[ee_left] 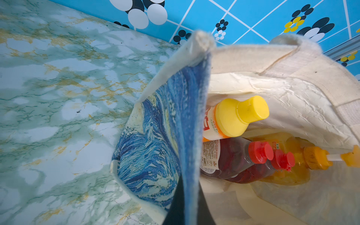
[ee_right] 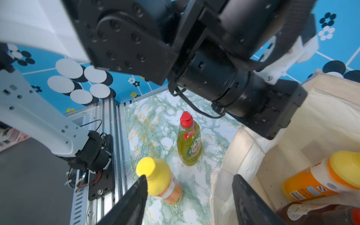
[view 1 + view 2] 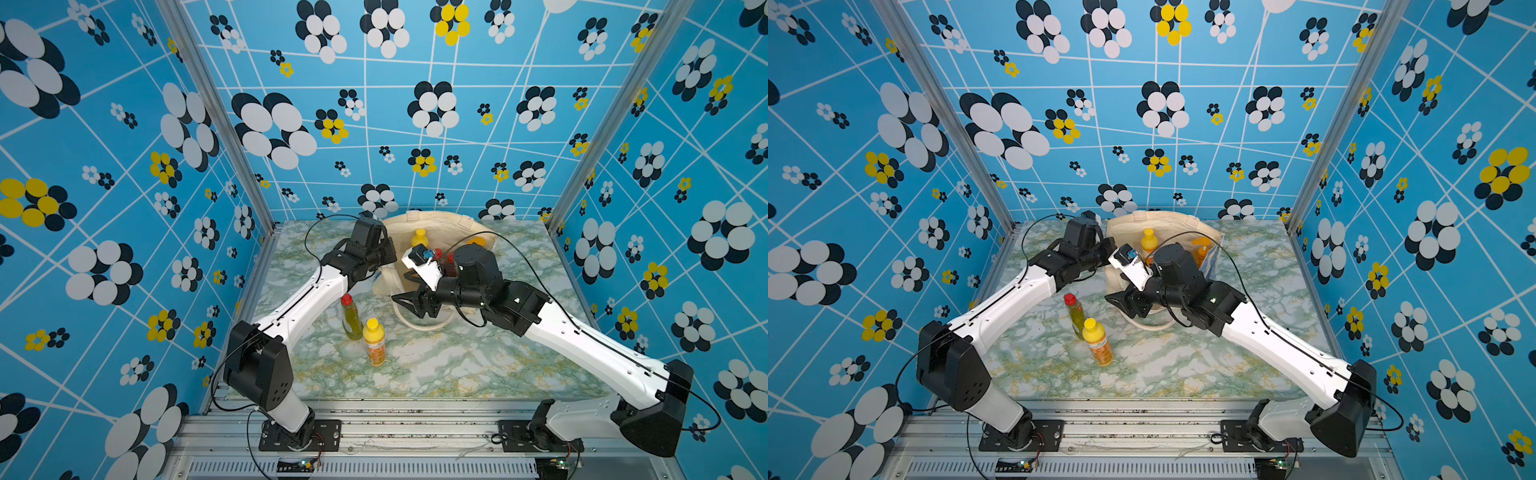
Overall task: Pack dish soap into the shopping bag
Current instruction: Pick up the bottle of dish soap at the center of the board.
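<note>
Table point(image 3: 436, 374): marble-look top, pale green and white with yellow veins.

Back wall point(image 3: 374, 124): blue panel crossed by thin white lines, with scattered flower clusters of white, black and yellow ovals, large and small.

Left wall point(image 3: 104, 187) and right wall point(image 3: 685, 208): same print, meeting the table edges.

Left post point(image 3: 216, 112) and right post point(image 3: 611, 112): bare aluminium, standing at the table's back corners where the walls joined.

Front rail point(image 3: 415, 428): grooved aluminium, running along the table's near edge and speckled with dark bits.

Slotted strip point(image 3: 365, 467): grey, just below the rail.

Floor point(image 2: 29, 185): plain grey, beyond the rail in the right wrist view.
</note>
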### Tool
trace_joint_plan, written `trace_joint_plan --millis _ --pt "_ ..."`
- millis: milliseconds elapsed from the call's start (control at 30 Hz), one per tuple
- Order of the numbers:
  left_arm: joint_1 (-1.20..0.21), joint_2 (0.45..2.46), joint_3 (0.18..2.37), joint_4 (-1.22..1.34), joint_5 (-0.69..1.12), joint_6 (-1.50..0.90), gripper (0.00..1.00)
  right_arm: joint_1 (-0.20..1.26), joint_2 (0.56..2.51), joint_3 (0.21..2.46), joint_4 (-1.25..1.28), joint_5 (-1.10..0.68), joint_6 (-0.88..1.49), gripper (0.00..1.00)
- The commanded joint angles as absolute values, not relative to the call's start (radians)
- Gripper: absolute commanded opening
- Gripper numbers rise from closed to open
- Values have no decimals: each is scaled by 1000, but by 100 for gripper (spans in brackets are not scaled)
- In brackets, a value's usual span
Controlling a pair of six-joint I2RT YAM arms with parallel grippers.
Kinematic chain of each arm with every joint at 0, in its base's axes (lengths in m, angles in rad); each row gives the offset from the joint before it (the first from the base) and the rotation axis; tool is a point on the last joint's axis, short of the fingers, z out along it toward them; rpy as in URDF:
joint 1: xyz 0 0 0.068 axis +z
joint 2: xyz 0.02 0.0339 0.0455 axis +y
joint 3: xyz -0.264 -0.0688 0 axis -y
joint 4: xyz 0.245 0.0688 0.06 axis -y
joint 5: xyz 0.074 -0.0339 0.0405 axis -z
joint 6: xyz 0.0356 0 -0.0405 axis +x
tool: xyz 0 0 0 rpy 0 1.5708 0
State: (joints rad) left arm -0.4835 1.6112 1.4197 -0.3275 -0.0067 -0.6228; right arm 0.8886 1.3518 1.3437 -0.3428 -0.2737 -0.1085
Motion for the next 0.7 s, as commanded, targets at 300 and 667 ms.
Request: trace_joint_plan --millis 300,667 --pt "-455 1606 1473 -362 5 -601 0 963 1431 1368 -408 -356 -228 74" --pt "-436 1639 1523 -389 34 -586 0 1016 1534 1401 -385 -350 -282 84"
